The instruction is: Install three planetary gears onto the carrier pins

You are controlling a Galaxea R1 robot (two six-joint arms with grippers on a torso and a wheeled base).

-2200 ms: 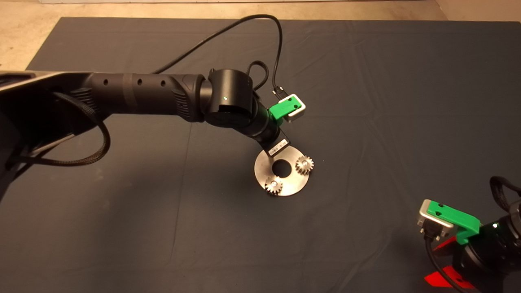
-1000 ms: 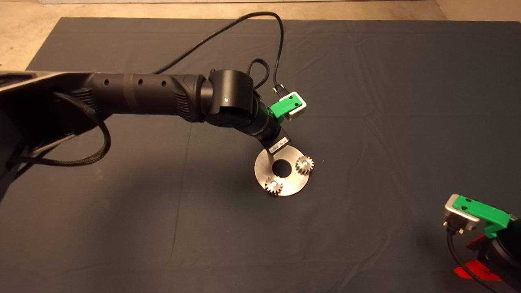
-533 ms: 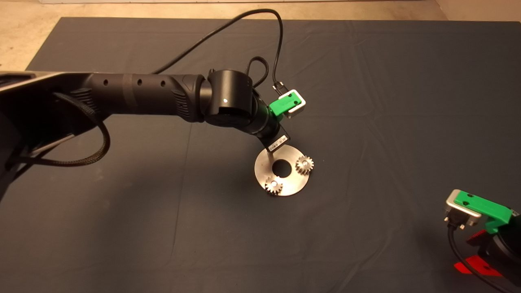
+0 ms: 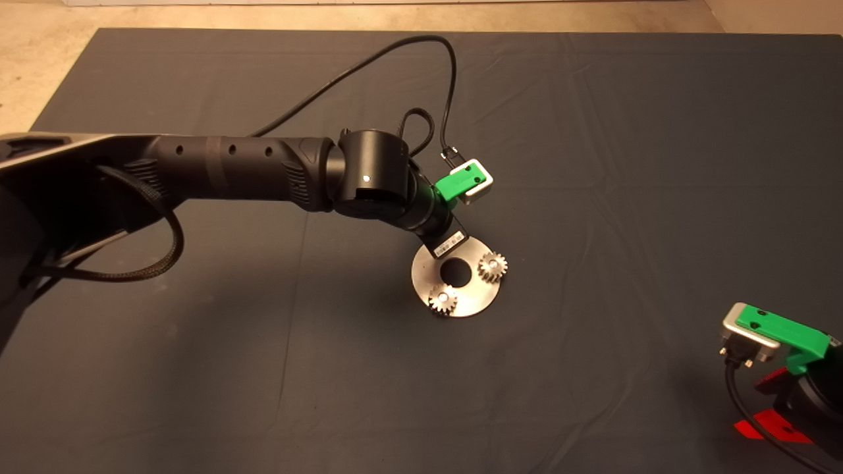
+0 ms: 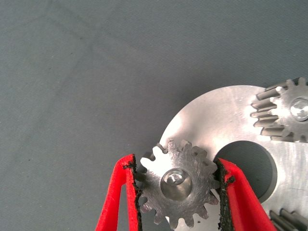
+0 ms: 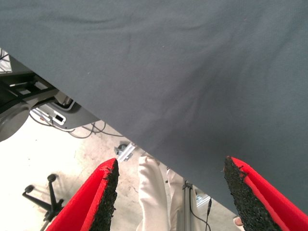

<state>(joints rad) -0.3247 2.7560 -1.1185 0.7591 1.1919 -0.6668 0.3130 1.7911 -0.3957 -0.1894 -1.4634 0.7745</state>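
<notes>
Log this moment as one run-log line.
left gripper: shut on third gear, pin showing in its hole | disc: two gears seated | right gripper: open, parked at mat edge

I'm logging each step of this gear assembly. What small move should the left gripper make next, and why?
Probably keep the left gripper shut and lower the gear onto its pin. Its pads touch the third gear on both sides, a pin shows through the gear's hole, and it lies over the disc edge, but it is not seated yet. The other two gears sit on their pins.

2 planetary gears (image 5: 176,185) seated on carrier pins (image 5: 174,179) (flat).
</notes>
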